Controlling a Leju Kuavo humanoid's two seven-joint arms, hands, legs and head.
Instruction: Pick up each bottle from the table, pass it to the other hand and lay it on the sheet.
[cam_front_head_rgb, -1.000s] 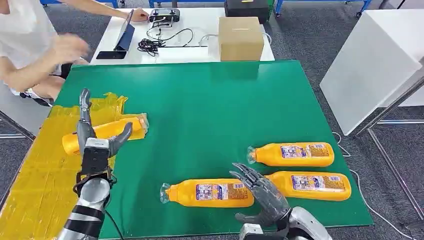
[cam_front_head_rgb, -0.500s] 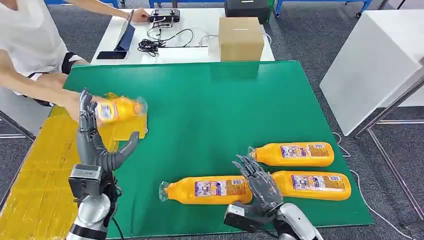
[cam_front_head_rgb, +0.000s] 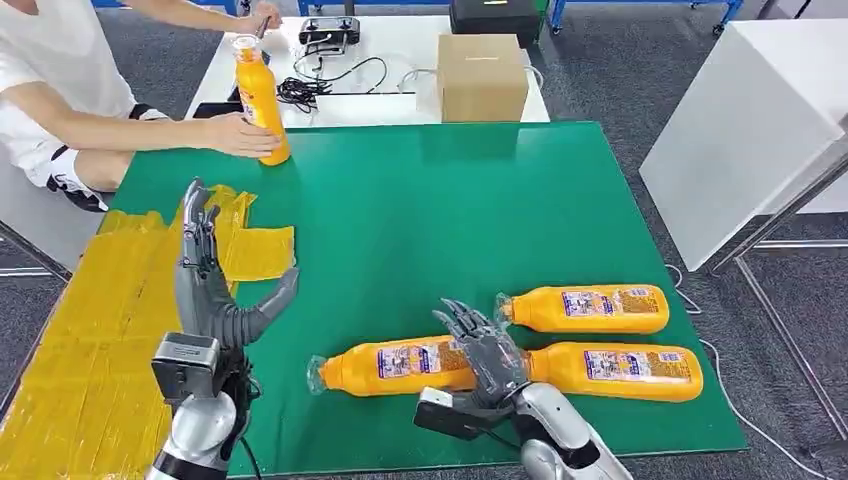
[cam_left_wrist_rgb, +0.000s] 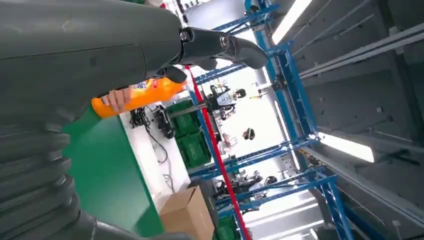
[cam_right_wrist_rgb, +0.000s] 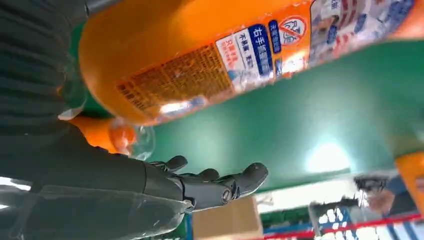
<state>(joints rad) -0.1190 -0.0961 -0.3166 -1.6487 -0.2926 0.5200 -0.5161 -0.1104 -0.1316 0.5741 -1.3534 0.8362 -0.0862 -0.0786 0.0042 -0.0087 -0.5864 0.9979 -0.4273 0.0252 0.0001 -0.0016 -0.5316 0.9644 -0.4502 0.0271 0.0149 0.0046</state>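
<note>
Three orange bottles lie on the green mat (cam_front_head_rgb: 430, 220): a near one (cam_front_head_rgb: 390, 368), one to its right (cam_front_head_rgb: 620, 370) and one behind that (cam_front_head_rgb: 590, 308). My right hand (cam_front_head_rgb: 478, 350) lies with spread fingers over the near bottle's base end, not closed round it; in the right wrist view that bottle (cam_right_wrist_rgb: 225, 55) sits against the palm while the fingers (cam_right_wrist_rgb: 215, 182) stay stretched out. My left hand (cam_front_head_rgb: 212, 290) stands empty with fingers up at the edge of the yellow sheet (cam_front_head_rgb: 90, 330). A person's hand holds a fourth bottle (cam_front_head_rgb: 262, 90) upright at the mat's far left corner, which the left wrist view shows as the bottle (cam_left_wrist_rgb: 145, 95) too.
A person (cam_front_head_rgb: 60, 90) sits at the far left, reaching over the mat. Behind the mat a white table (cam_front_head_rgb: 400, 45) carries a cardboard box (cam_front_head_rgb: 482, 75), a tablet and cables. A white block (cam_front_head_rgb: 740, 130) stands to the right.
The person lifted the bottle off the yellow sheet and stood it at the mat's far left corner. My right hand moved onto the near bottle, which slid a little left. My left hand shifted slightly right.
</note>
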